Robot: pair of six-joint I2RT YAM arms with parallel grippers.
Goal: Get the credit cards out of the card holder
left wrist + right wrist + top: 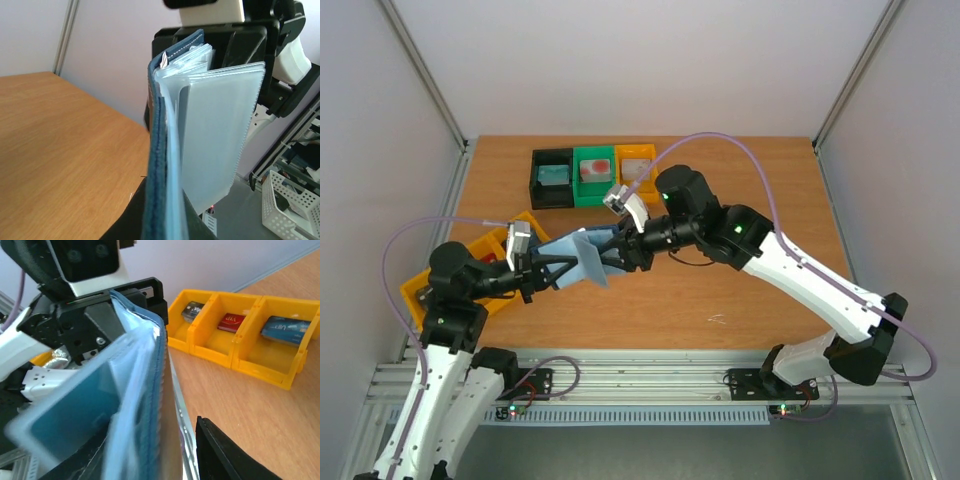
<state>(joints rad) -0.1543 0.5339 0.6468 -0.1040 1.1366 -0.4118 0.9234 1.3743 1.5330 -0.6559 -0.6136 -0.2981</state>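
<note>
Card holder held in mid-air between the arms, long axis running left to right: left end effector clamped shut on its cover, right end effector at its loose pages, opening and grip unclear.

The card holder is blurred up close, its lower end cut off by the edge.

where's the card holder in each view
top external: holder just left of centre.
left wrist: centre, upright, pages fanned, filling most of the height.
right wrist: left half, close up and blurred.
shared landmark: the wooden table.
</note>
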